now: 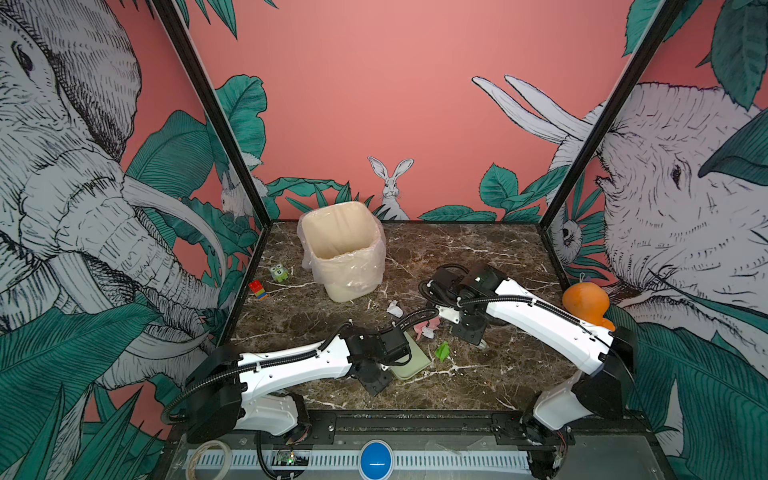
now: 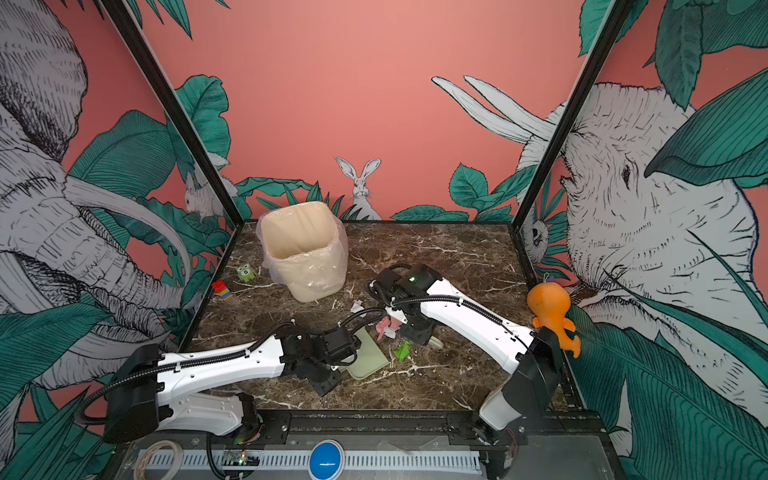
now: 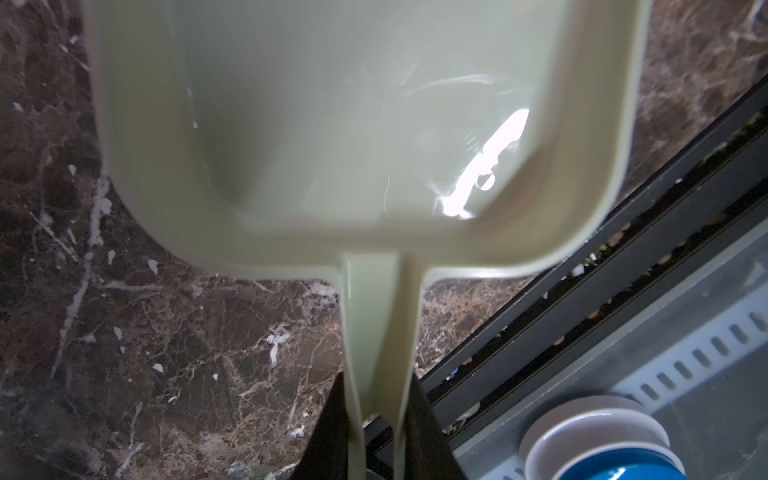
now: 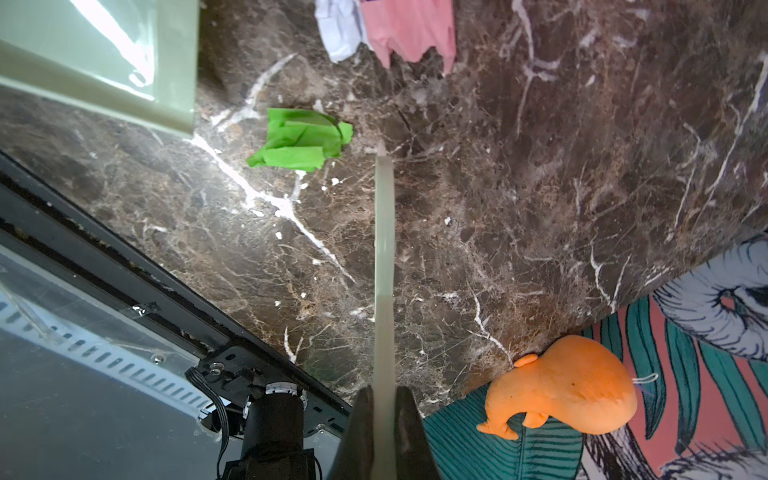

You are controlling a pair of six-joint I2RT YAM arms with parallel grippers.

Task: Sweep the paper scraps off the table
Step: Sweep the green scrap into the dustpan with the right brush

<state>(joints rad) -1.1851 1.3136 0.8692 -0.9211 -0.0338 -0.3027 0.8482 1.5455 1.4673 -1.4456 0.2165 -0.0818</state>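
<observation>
Paper scraps lie on the table (image 1: 498,374) between my two grippers: a green one (image 1: 442,351) (image 4: 299,139), a pink one (image 1: 430,326) (image 4: 409,29) with a white bit (image 4: 338,29) against it, and a white one (image 1: 395,308) farther back. My left gripper (image 3: 379,399) is shut on the handle of a pale green dustpan (image 1: 411,359) (image 3: 332,124), which rests on the table with its tray showing nothing inside. My right gripper (image 4: 383,395) is shut on a thin pale green sweeper (image 4: 384,249). The sweeper's tip is held up over the table to the right of the green scrap.
A cream bin (image 1: 343,249) with a plastic liner stands at the back left. A green owl figure (image 1: 279,273) and a red-blue-yellow block (image 1: 257,289) sit by the left edge. An orange plush (image 1: 586,303) rests at the right edge. The black frame edge (image 1: 415,415) runs along the front.
</observation>
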